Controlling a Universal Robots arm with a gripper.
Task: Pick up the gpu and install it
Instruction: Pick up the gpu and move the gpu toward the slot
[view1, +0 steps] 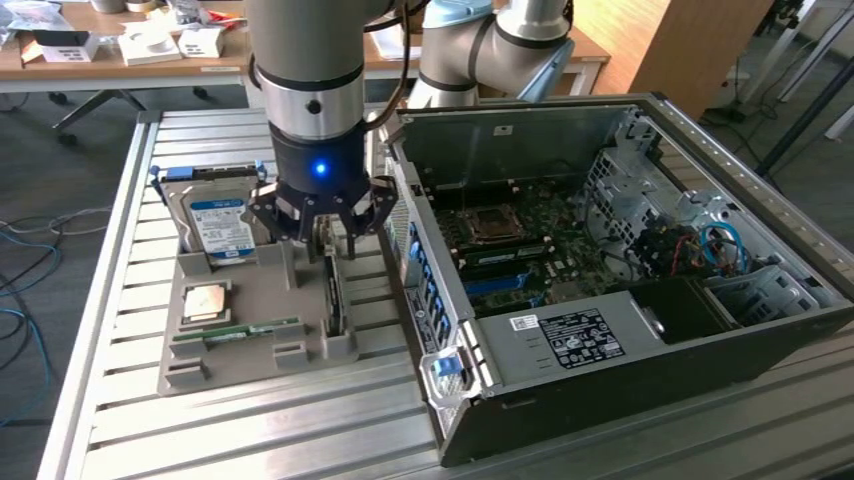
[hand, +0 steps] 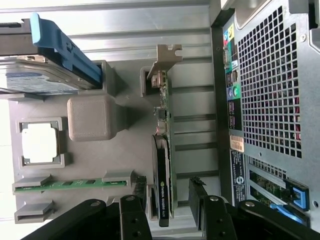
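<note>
Your gripper hangs right over the gpu, which stands on edge in the grey holder, with fingers spread either side of the card.

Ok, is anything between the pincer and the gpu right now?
Nothing visible. The open pincer hangs directly over the gpu, which stands on edge in the gray holder. In the wrist view its fingers sit either side of the card.

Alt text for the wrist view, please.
An open claw straddles the green graphics card, which stands on edge in a grey holder. The holder also carries a hard drive, a processor chip and a memory stick; a computer case stands beside it.
</note>
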